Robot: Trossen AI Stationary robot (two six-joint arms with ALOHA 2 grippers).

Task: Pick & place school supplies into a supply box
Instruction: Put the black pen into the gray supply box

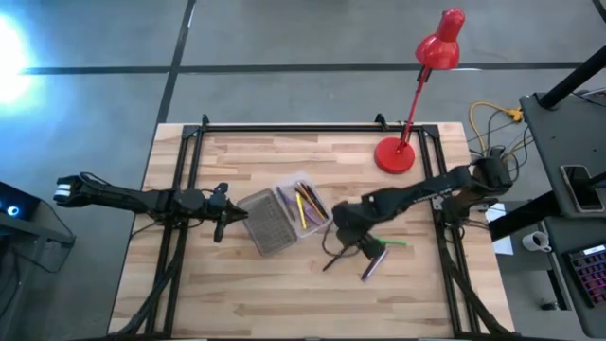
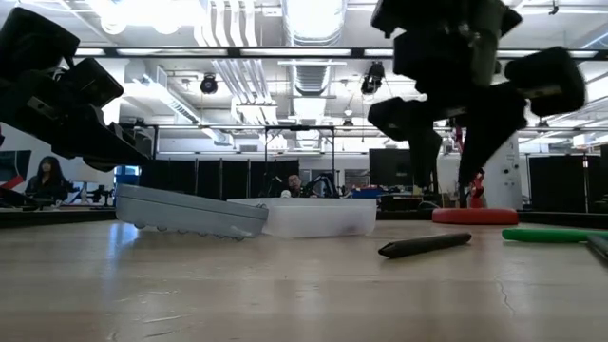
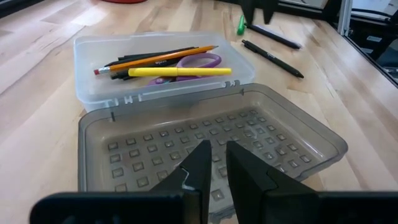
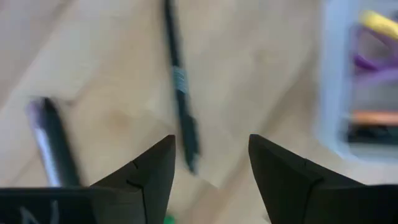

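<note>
The supply box lies open mid-table. Its clear half holds an orange pencil, black pens, a yellow pen and purple scissors; its grey ribbed lid lies folded out beside it. A black pen, a purple-ended pen and a green pen lie on the table right of the box. My right gripper is open, pointing down, its fingers standing above either side of the black pen. My left gripper hovers over the lid, its fingers a narrow gap apart.
A red desk lamp stands at the far right of the table, its base behind the pens. Black frame rails run along the table's left, right and far sides. Bare wood lies toward the near edge. People show in the room behind.
</note>
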